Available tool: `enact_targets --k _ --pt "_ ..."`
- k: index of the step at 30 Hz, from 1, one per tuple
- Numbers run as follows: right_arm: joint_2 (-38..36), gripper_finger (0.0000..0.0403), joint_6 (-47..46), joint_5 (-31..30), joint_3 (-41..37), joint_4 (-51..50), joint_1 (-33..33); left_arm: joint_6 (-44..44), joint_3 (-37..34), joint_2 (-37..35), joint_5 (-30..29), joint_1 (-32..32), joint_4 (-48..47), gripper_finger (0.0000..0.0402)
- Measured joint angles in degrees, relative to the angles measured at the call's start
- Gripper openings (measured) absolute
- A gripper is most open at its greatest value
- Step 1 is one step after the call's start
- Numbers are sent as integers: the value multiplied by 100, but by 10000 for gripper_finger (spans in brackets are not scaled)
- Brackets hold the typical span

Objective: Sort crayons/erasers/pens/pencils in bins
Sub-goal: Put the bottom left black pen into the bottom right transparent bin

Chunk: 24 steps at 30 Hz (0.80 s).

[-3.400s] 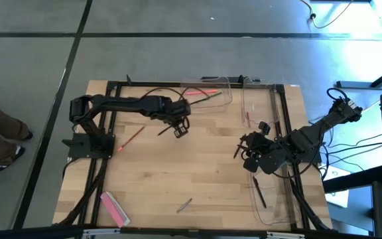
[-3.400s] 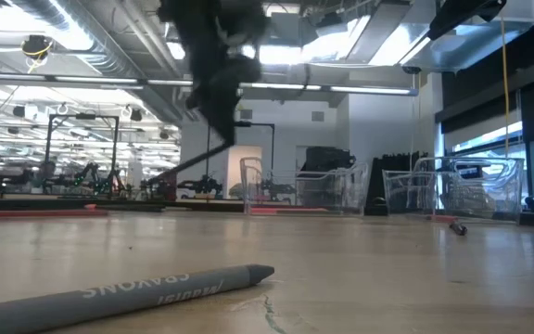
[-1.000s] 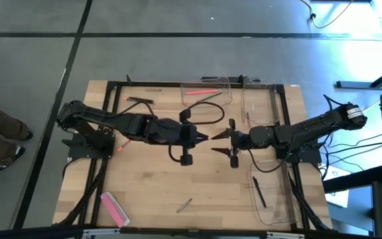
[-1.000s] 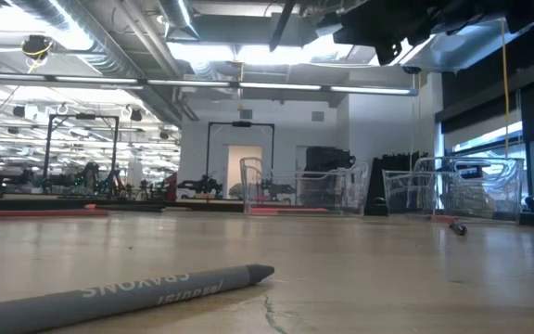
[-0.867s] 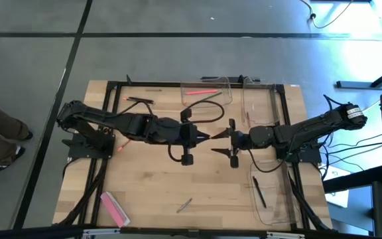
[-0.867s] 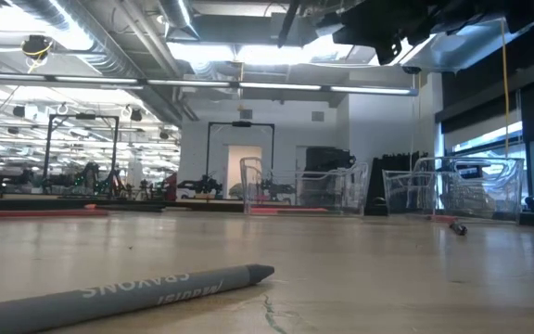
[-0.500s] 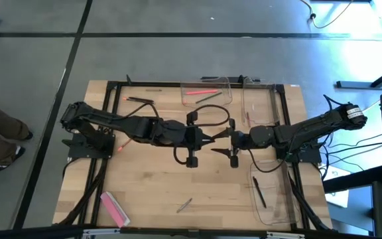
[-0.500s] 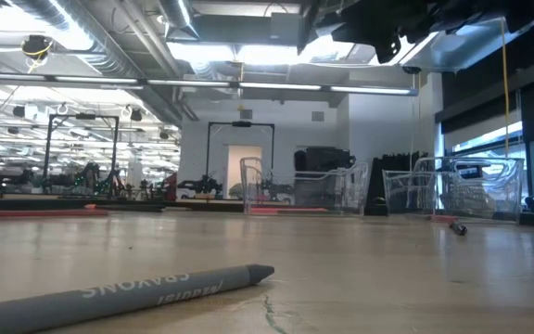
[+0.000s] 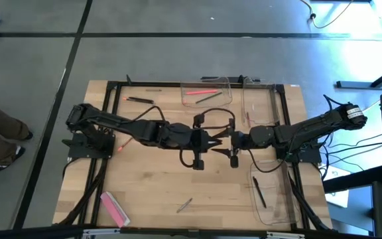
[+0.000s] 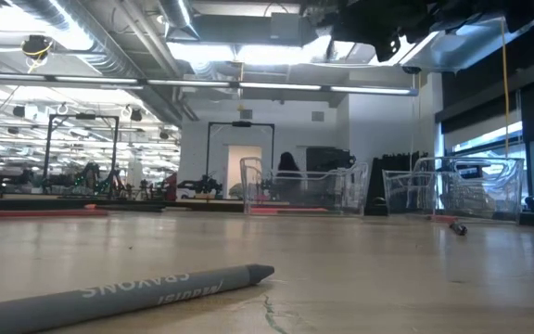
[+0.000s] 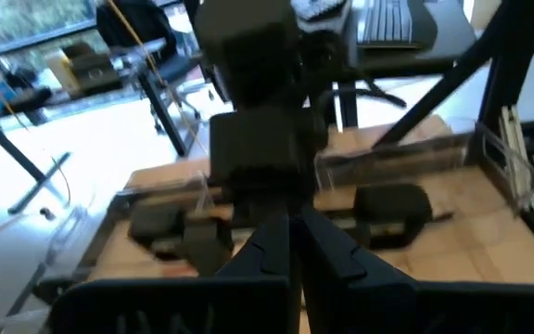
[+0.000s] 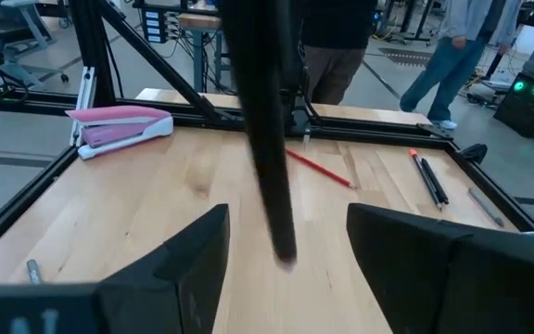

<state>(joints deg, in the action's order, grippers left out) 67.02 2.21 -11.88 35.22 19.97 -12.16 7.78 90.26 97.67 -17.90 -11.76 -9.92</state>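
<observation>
My left gripper (image 9: 215,138) is over the table's middle, shut on a dark pen (image 12: 269,158). My right gripper (image 9: 226,137) faces it fingertip to fingertip. In the right wrist view the pen comes down from above. Its lower end (image 12: 286,249) stands between my right gripper's (image 12: 287,223) open fingers, apart from both. In the left wrist view my left fingers (image 11: 292,250) are closed together in front of the right arm. A pink stapler (image 9: 115,207) lies flat at the near left. Three clear bins stand at the far middle (image 9: 223,83), far right (image 9: 260,113) and near right (image 9: 277,211). My left gripper holds the dark pen by its upper part (image 12: 253,37), which runs out of the right wrist view. The fingers themselves hide the place of contact in the left wrist view. The pen hangs below the fingers, nearly upright, clear of the table.
A grey crayon (image 10: 128,295) lies near the front edge. A red pencil (image 9: 130,138) and two dark pens (image 9: 138,99) lie at the left. The far bin holds a red stick (image 9: 201,91), the near right bin a dark pen (image 9: 259,192). Black frame bars (image 9: 111,119) edge the table.
My left gripper has moved toward the table's right edge, closing on my right gripper and carrying the dark pen with it. My right gripper has moved and opened wider, and is now still.
</observation>
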Motion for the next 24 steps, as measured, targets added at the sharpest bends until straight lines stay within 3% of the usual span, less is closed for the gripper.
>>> enact_targets --k 13,24 --pt "0 215 119 103 2 0 -2 184 -9 220 151 62 192 0" --pt "0 141 123 101 2 0 0 187 -9 214 152 61 187 0"
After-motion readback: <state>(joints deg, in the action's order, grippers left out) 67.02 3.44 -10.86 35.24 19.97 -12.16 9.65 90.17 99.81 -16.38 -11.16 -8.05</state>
